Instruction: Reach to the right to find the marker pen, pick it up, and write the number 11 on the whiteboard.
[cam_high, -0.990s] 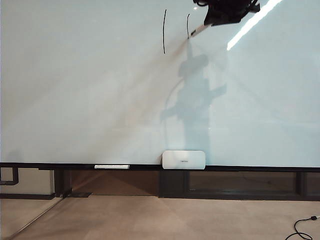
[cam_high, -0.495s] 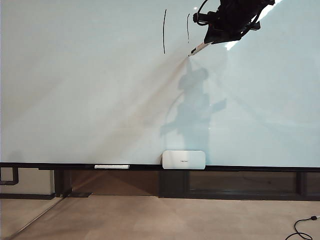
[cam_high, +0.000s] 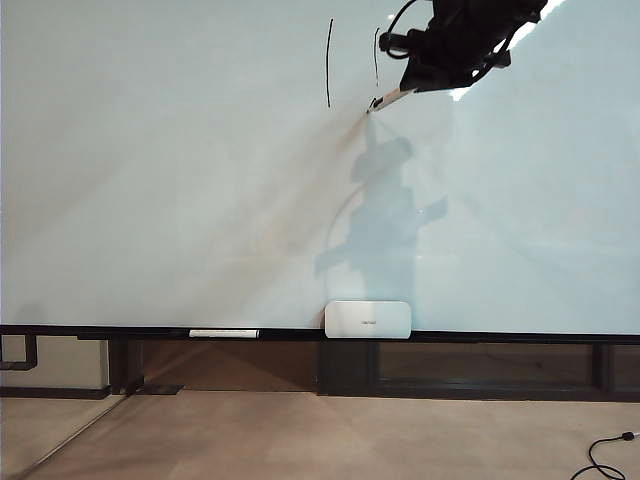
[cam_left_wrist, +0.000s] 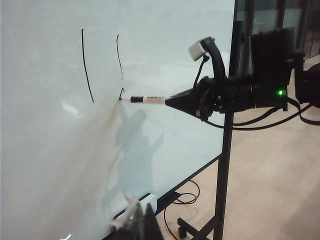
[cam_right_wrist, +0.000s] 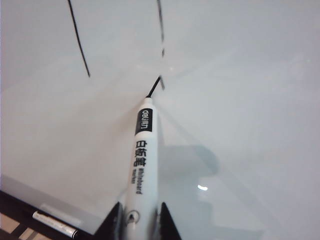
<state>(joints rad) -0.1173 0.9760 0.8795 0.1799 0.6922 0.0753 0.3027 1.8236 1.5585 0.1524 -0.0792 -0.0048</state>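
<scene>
Right gripper, near whiteboard top edge: jaws pinching marker pen, tip at foot of second stroke of the number 11, angled for writing. Left gripper: jaws shut on nothing, apparently held back as observer.

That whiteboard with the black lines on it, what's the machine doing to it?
It is writing the number 11 on the whiteboard. The right gripper, up near the top of the board, is shut on the marker pen, whose tip sits at the foot of the second stroke. The first stroke is finished and the second looks nearly done. The left gripper holds back from the board, and it is shut on nothing. Another pen and a white box rest on the bottom rail.
</scene>
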